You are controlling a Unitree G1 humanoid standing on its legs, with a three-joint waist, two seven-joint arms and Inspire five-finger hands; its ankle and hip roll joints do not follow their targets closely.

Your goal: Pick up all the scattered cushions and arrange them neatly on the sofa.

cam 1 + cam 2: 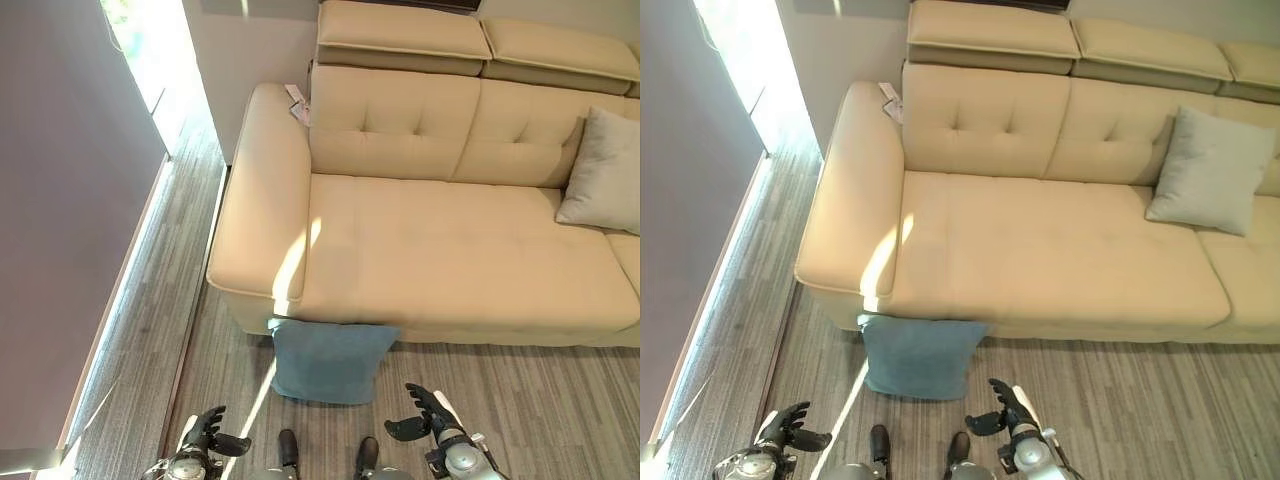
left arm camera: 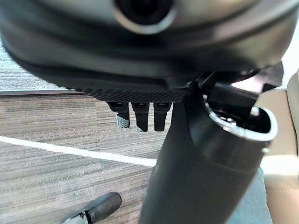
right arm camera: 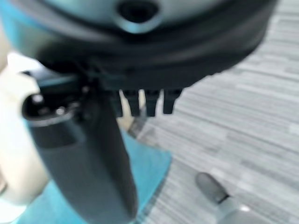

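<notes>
Right eye view shows the whole grey cushion on the sofa; the blue cushion leans below, top edge against the sofa's front. The left robot hand and right robot hand are spread, empty.

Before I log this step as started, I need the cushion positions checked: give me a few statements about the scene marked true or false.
1. The blue cushion lies on the floor against the sofa front. True.
2. The grey cushion is on the floor. False: it leans against the sofa's backrest, on the seat.
3. The left hand holds the blue cushion. False: it is open, apart from the cushion.
4. The right hand is open and holds nothing. True.
5. The blue cushion sits near the sofa's armrest end. True.
</notes>
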